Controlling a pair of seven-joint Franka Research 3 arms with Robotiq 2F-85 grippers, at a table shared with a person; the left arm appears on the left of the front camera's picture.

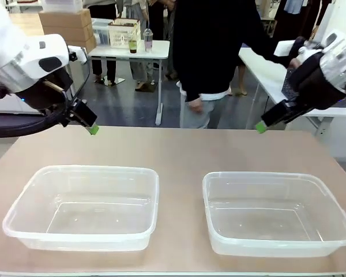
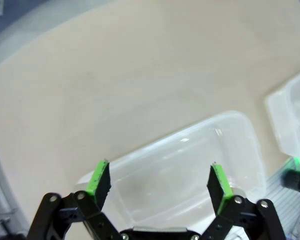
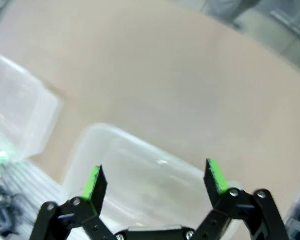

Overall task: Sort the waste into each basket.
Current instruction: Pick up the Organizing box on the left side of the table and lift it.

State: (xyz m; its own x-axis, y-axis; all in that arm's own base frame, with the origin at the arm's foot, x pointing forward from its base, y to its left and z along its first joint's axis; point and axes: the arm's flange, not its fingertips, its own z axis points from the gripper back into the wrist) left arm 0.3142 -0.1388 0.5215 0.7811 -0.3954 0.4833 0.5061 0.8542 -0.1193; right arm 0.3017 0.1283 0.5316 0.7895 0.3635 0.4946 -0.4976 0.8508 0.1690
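Beyond the far edge of the bench (image 1: 173, 144) a person in a dark top (image 1: 219, 46) stands facing my side, one hand (image 1: 194, 105) hanging low by the hip. Farther back are white tables, one carrying a pale lattice basket (image 1: 124, 33).

On the bench itself I see the two clear tubs side by side near my edge, a gap of bare wood between them. The left tub (image 1: 92, 168) sits on the left half and the right tub (image 1: 259, 174) on the right half, both upright, and the bench surface shows through their bottoms.

My left hand (image 1: 91, 128) hangs in the air over the far left part of the bench, behind the left tub and apart from it. From its wrist camera the green pads (image 2: 100, 177) stand wide, with nothing between them. The left tub (image 2: 230, 125) lies below them, and a corner of the right tub (image 2: 295, 110) shows at the picture's right edge.

My right hand (image 1: 262, 126) hangs likewise over the far right part of the bench, behind the right tub and not touching it. Its wrist camera shows the fingers (image 3: 215, 176) spread wide and gripping nothing, the right tub (image 3: 105, 135) under them and the left tub (image 3: 15, 105) off to the picture's left.
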